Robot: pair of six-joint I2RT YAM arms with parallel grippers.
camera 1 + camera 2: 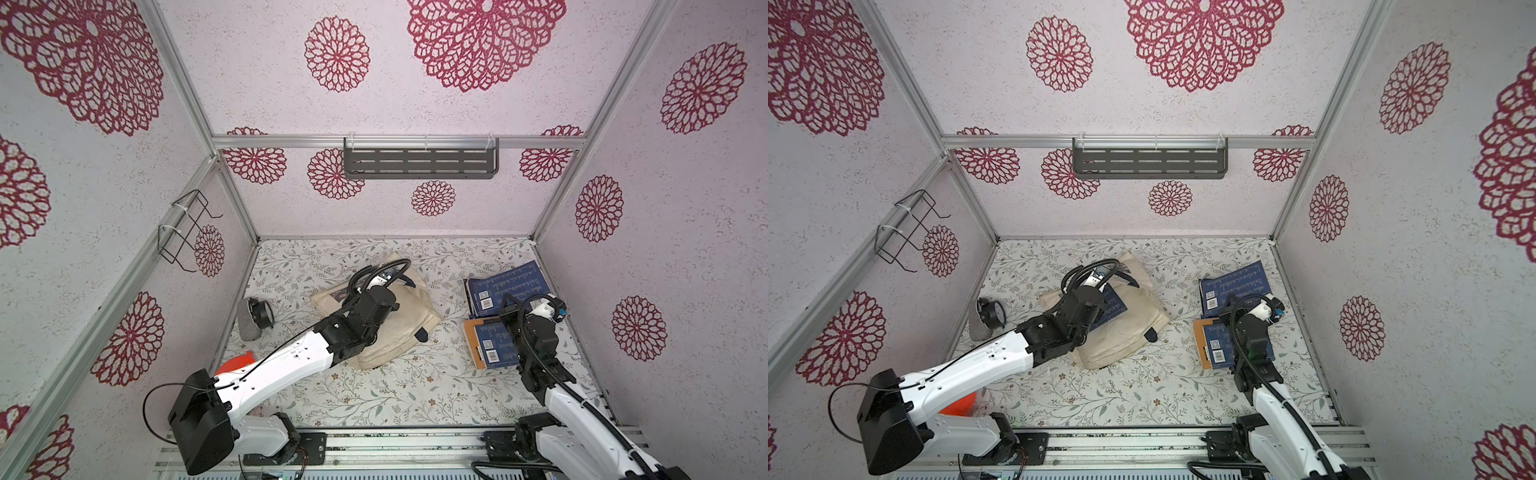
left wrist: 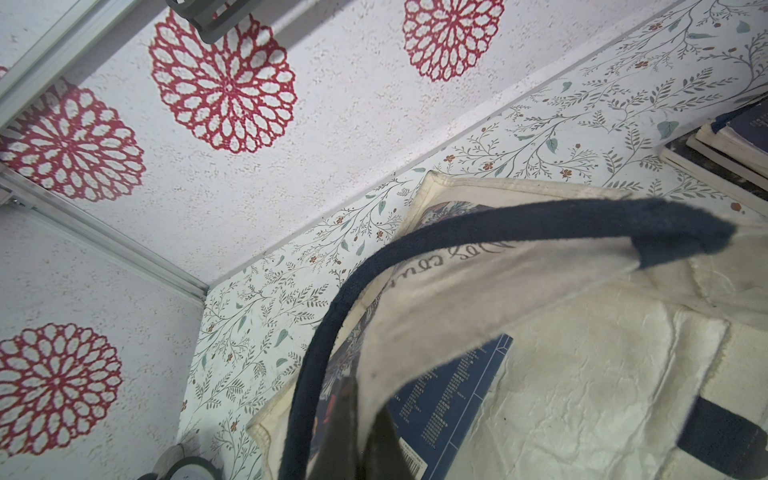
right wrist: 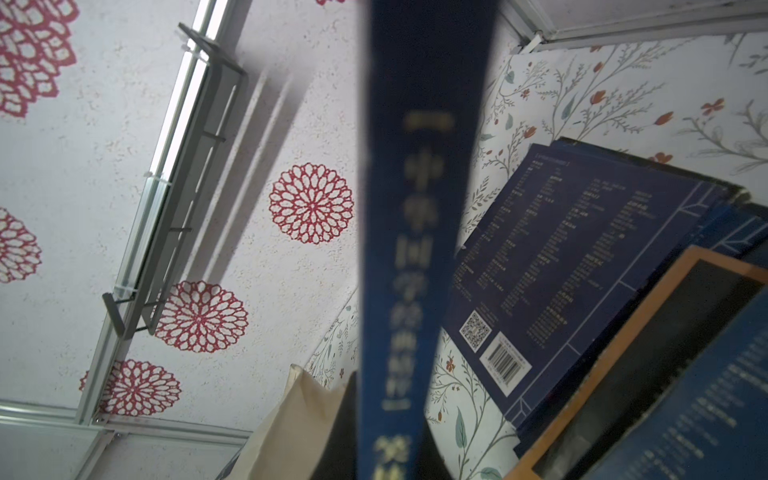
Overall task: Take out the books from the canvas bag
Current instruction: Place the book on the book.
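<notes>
Bag rim pinched on the left, a blue book gripped on the right.

The left gripper (image 2: 365, 399) is clenched on the cream rim of the bag (image 1: 411, 328), which is laid at the middle of the table (image 1: 374, 395). One dark-blue book (image 2: 449, 399) is seen inside the bag's mouth, beneath the navy strap (image 2: 519, 224). The right gripper (image 3: 390, 424) is clamped on the held book (image 3: 415, 249), seen spine-on, close to two piles set to the right of the bag. These are the far pile (image 1: 507, 286) and the near pile (image 1: 494, 343), the latter stacked on an orange book (image 1: 471, 334).
</notes>
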